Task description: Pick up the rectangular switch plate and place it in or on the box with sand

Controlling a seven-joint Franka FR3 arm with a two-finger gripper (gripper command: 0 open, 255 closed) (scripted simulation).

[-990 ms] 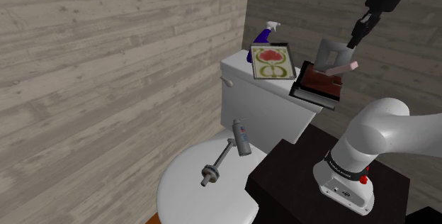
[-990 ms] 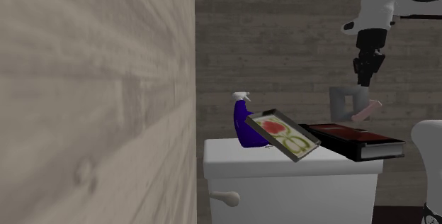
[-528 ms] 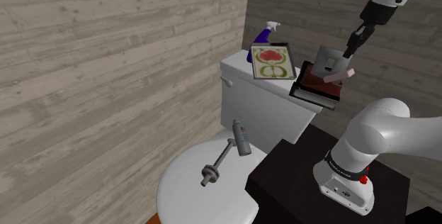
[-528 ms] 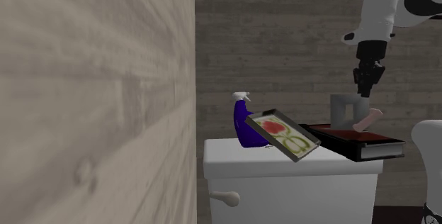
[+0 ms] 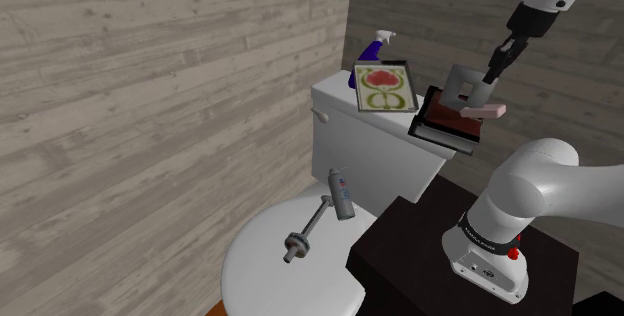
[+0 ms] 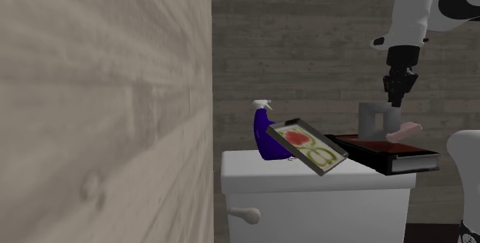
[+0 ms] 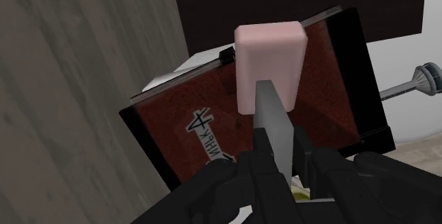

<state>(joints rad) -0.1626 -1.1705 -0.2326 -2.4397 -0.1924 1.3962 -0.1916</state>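
Observation:
A grey rectangular switch plate [image 5: 465, 82] with a hole in its middle stands upright, its lower edge down at the box. My black gripper [image 5: 490, 76] is shut on the plate's upper corner. The wrist view has the plate [image 7: 273, 116] edge-on, clasped between the fingers of the gripper [image 7: 282, 162]. Beneath it a dark box with a reddish-brown top [image 5: 445, 124] rests on the toilet tank. A pink block [image 5: 485, 111] lies flat at the plate's lower end, over the box [image 7: 184, 130]. From the second exterior view the plate [image 6: 373, 117] stands on the box [image 6: 392, 155] under the gripper [image 6: 394, 104].
A purple spray bottle [image 5: 375, 49] and a leaning framed flower picture [image 5: 385, 87] share the white tank [image 5: 370, 139] beside the box. A small can [image 5: 341, 194] and a metal tool [image 5: 305, 232] lie on the toilet lid. Wooden walls stand close behind.
The gripper has come down with the plate toward the box. The pink block, tilted and higher a second ago, now lies flat and lower.

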